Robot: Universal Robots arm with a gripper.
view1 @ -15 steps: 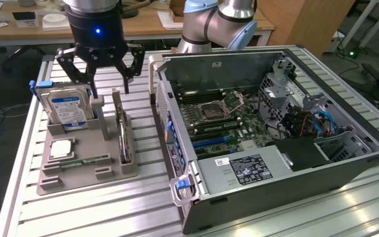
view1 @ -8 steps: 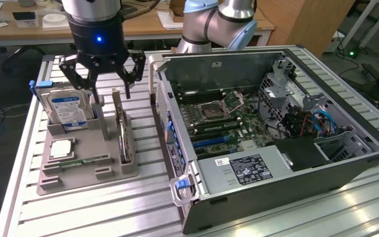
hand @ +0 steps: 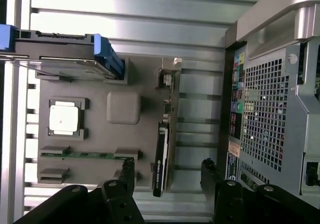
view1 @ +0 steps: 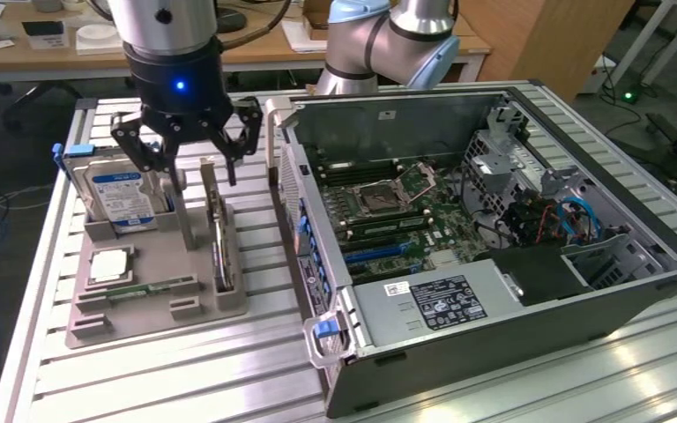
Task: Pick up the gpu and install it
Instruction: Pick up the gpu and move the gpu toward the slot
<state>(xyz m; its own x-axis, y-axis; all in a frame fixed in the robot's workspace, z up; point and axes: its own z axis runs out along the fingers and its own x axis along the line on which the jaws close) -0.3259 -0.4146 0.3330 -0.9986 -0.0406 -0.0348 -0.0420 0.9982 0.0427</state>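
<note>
Gripper: the gripper (view1: 197,165) hangs over the grey holder (view1: 168,256), jaws spread wide, nothing between them!
Grip status: empty. Both black fingers (view1: 154,154) are clear of every part below.
Wrist view, gripper: the gripper (hand: 167,167) looks straight down, with one finger on each side of the card's line.
Gpu: the gpu (view1: 215,240) stands on its long edge in a slot of the holder, on the side nearest the computer case (view1: 527,317).
Gpu from above: the gpu (hand: 162,149) shows as a thin dark strip with white lettering, its silver bracket end towards the far edge of the holder (hand: 100,134).
Gap to gpu: the fingertips are above its top edge and apart from it, no contact.
Hard drive: the hard drive (view1: 121,198), with its blue-white label, stands upright at the holder's far corner, on the exterior view's left of the gripper; from the wrist it is the hard drive (hand: 55,54) with blue tabs.
Processor: the square silver chip (view1: 109,264) lies flat in its own recess (hand: 64,118).
Memory stick: the narrow green stick (view1: 138,289) stands on its long edge near the holder's front edge (hand: 85,155).
Case: open side up, just beside the holder, motherboard (view1: 398,211) exposed; its perforated rear panel (hand: 270,114) faces the holder.
Table: the slatted aluminium table (view1: 174,370) carries holder and case.
</note>
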